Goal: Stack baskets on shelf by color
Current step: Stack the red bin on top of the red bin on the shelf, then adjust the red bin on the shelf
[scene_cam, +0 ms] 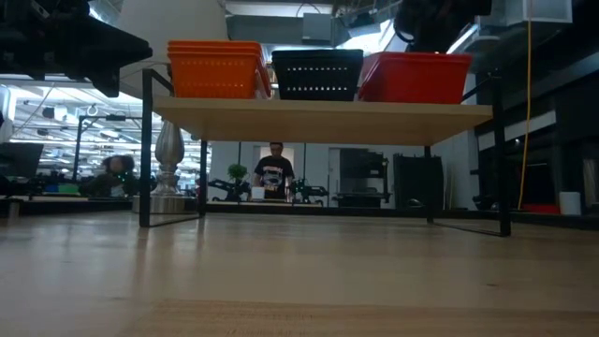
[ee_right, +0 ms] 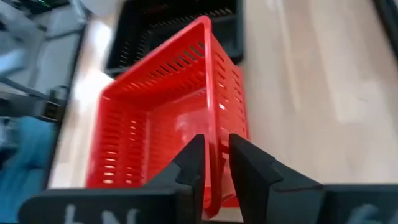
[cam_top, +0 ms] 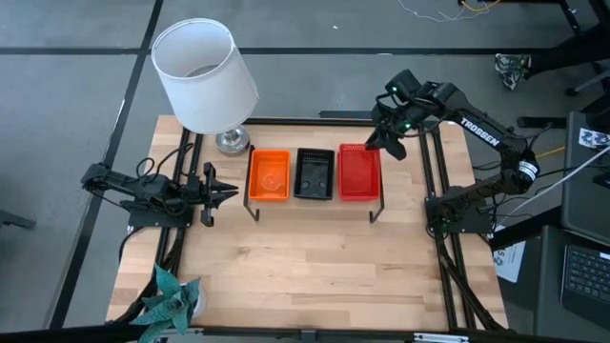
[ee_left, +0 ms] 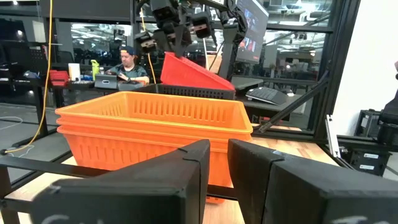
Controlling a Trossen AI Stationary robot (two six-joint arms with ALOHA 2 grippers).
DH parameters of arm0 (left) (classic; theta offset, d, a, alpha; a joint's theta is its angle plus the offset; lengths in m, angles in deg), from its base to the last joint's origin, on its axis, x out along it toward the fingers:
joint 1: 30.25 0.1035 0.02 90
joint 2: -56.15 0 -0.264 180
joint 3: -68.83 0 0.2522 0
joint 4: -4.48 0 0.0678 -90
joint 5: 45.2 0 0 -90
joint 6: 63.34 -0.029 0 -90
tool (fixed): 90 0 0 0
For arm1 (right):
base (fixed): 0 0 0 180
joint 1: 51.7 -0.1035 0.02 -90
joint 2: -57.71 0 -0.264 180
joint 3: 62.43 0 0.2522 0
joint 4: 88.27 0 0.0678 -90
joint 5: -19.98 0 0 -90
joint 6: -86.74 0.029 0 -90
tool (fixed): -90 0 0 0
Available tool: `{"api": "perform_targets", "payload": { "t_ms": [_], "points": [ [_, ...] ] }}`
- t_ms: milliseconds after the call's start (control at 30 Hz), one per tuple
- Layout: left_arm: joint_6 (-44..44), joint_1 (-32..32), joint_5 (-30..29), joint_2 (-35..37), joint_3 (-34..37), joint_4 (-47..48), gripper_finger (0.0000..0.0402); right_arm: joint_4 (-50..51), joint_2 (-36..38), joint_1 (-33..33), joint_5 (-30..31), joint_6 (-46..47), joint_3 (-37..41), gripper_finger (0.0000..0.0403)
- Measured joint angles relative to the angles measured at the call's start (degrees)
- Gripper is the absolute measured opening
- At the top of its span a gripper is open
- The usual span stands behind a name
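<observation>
On the shelf [cam_top: 315, 202] stand three stacks of baskets: orange [cam_top: 270, 175], black [cam_top: 314, 173] and red [cam_top: 359, 175]. In the low view they sit side by side on the plank [scene_cam: 323, 120]. My right gripper [cam_top: 376, 145] is at the far right corner of the red stack, shut on the top red basket [ee_right: 161, 118], which is tilted. My left gripper [cam_top: 225, 193] is shut and waits left of the shelf, level with the orange stack [ee_left: 149, 134]. My right gripper [ee_right: 216, 165] pinches the rim of the red basket's far wall [ee_right: 213, 140], near its right corner, one finger inside the basket and one outside. It comes from above, slanting in from the far right. The held far end [ee_left: 171, 62] is lifted and the near end slopes down onto the red stack.
A lamp with a white shade [cam_top: 205, 71] and a metal base [cam_top: 232, 141] stands at the shelf's far left corner. A small teal plant [cam_top: 170, 300] sits at the table's near left corner. Bare wood lies in front of the shelf. People sit in the room beyond.
</observation>
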Motion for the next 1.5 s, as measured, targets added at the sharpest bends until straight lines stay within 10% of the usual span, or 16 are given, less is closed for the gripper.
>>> {"api": "perform_targets", "payload": {
  "t_ms": [1267,1500],
  "points": [
    [0.0,0.0,0.0,0.0,0.0,0.0,0.005,2.2,0.0,0.0,3.9,12.2,0.0,0.0072],
    [0.0,0.0,0.0,0.0,0.0,0.0,0.005,2.4,3.9,0.0,12.0,16.6,0.0,0.0072]
  ]
}}
